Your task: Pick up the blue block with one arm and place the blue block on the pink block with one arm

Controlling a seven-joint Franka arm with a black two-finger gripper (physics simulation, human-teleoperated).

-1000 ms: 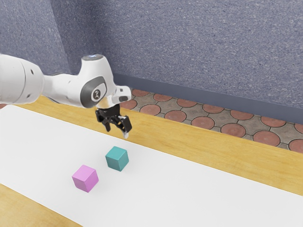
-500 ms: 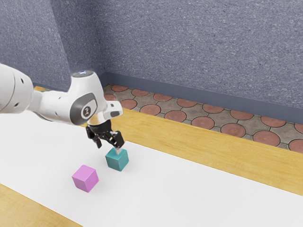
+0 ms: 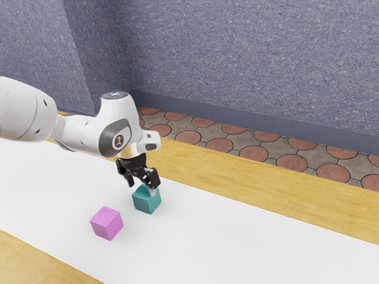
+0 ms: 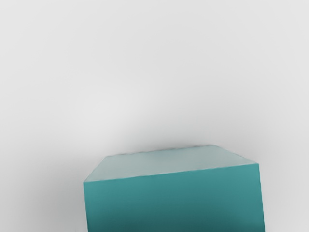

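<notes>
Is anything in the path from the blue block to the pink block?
Nothing visible does. The blue block and the pink block sit apart on the white mat, only bare mat between them. The gripper is right at the blue block's top.

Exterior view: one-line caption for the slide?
Franka gripper at the top of the blue block, which sits on the white tabletop, apart from the pink block.
</notes>
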